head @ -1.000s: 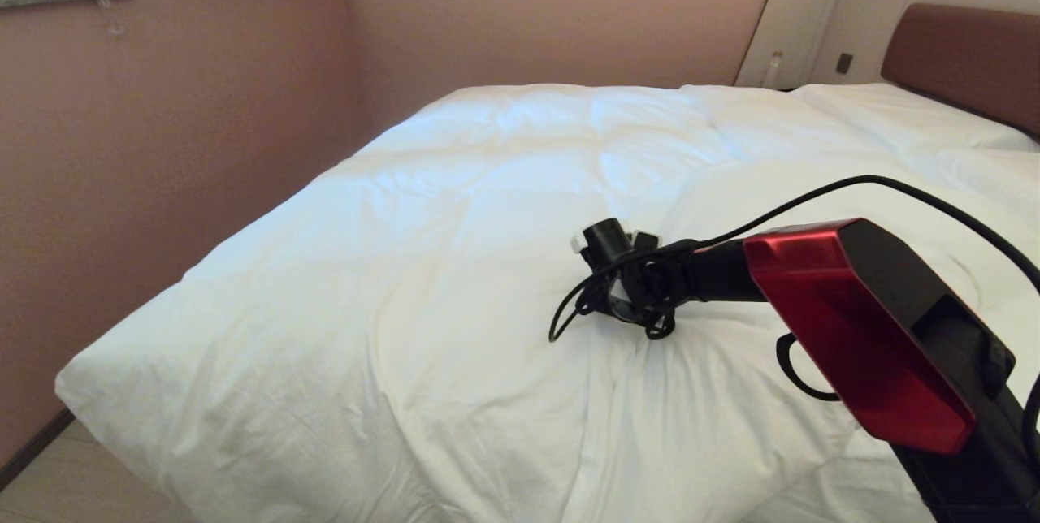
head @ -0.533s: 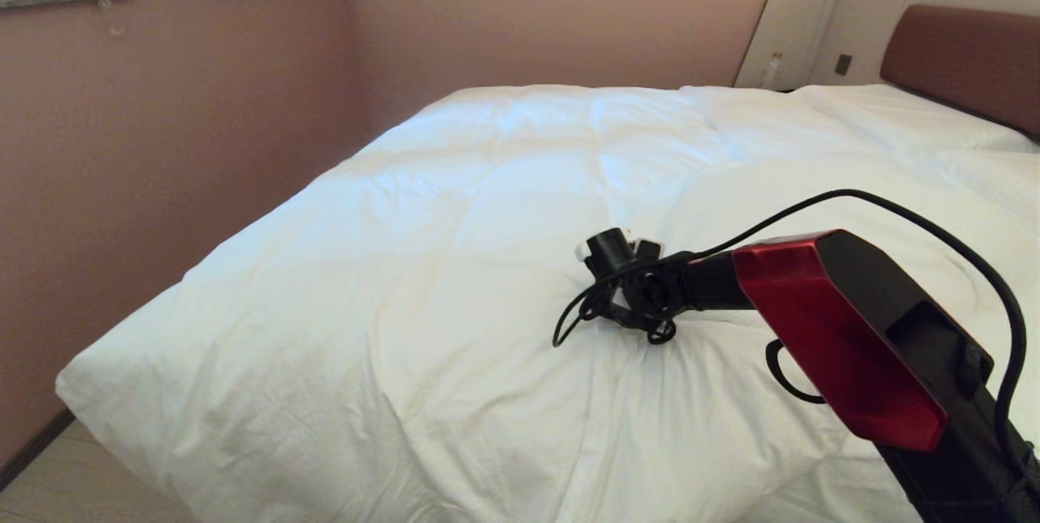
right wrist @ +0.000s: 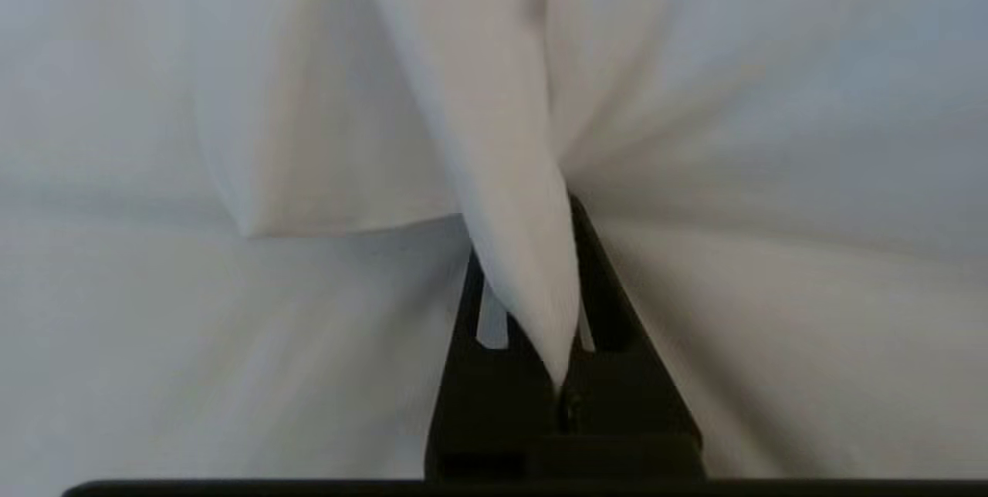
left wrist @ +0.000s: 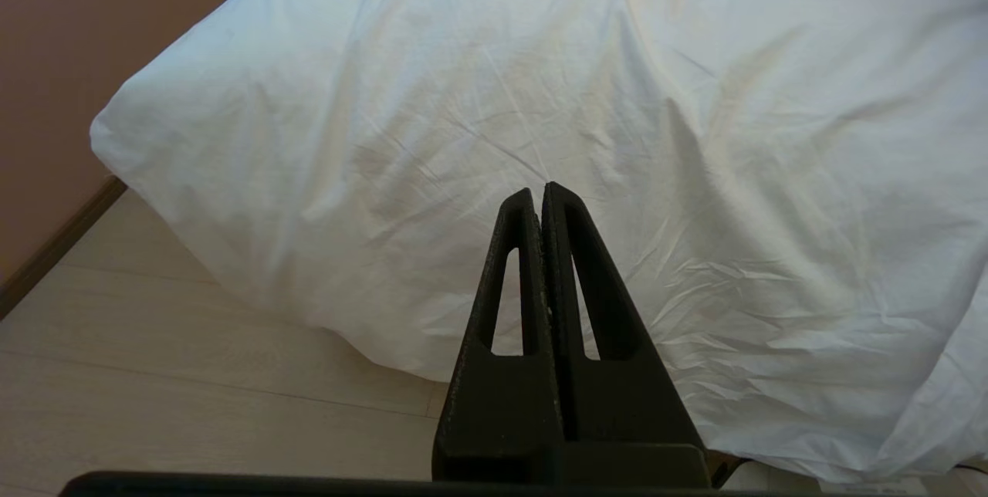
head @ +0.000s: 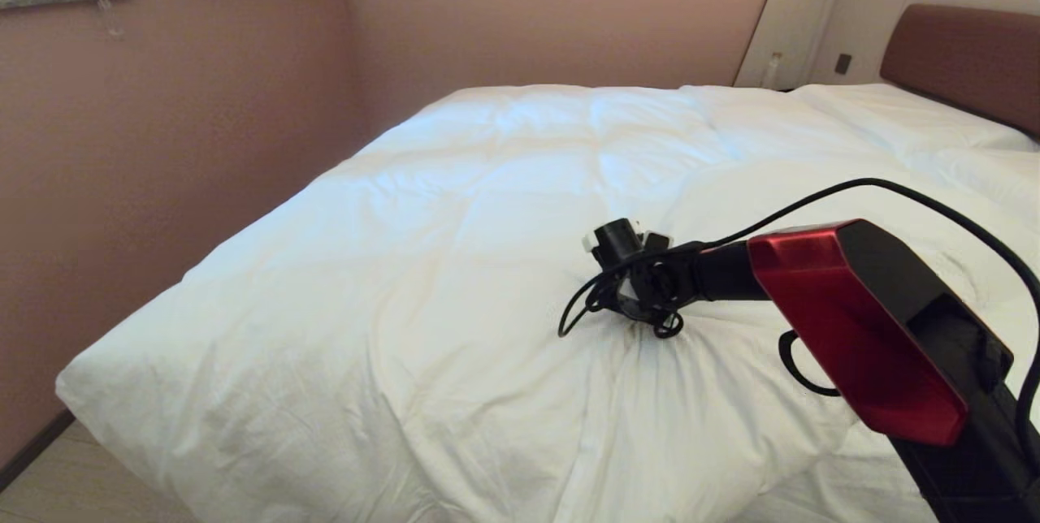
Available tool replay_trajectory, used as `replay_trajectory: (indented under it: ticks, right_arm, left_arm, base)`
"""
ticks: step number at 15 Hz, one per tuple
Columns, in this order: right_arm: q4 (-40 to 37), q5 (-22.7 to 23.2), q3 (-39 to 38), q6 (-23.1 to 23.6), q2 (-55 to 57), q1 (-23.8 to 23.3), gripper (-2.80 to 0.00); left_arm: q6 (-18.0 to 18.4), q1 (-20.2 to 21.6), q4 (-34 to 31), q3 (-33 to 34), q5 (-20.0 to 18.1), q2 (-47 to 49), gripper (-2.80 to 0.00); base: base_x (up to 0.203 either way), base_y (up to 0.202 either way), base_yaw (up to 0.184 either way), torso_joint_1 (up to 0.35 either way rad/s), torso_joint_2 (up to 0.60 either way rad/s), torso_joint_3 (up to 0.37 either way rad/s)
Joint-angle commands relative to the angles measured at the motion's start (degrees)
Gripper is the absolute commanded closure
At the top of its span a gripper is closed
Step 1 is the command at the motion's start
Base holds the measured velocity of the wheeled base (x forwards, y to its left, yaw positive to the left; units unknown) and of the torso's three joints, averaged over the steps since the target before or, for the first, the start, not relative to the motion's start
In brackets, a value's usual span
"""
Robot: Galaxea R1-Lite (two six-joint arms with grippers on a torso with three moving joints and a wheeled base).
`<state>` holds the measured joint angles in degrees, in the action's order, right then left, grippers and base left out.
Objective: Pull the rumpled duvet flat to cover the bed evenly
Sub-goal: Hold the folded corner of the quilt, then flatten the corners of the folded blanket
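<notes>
duvet [head: 455, 263] — fold pinched in right hand [head: 638, 320], mid-bed [head: 959, 52]

Seeing warm, soft room light. Bright glow strip top right above brown padded headboard [head: 967, 60]. Big white puffy creased duvet [head: 455, 263] evenly lit, faint crease shadows, near blown-out at centre. My R wrist view blurry, soft focus, cloth greyish. L wrist view sharp, w/ cooler tint toward top.
</notes>
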<state>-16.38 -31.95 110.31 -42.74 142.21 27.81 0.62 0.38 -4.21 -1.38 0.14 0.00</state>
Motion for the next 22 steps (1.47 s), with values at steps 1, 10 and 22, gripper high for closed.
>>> replay_trajectory:
  ticks: [1,10,22]
  right_arm:
    - [0.0,-0.3,-0.2,-0.2,-2.4,0.1,0.0]
    - [-5.2,-0.3,-0.6,-1.1,-9.0,0.0,0.0]
    - [-28.2,-0.7,-2.4,-7.3,-32.8,0.0,0.0]
  left_arm:
    - [0.0,0.0,0.0,0.0,0.0,0.0,0.0]
    - [0.0,0.0,0.0,0.0,0.0,0.0,0.0]
    - [0.0,0.0,0.0,0.0,0.0,0.0,0.0]
  base:
    - [0.0,0.0,0.0,0.0,0.0,0.0]
    - [0.0,0.0,0.0,0.0,0.0,0.0]
    - [0.0,0.0,0.0,0.0,0.0,0.0]
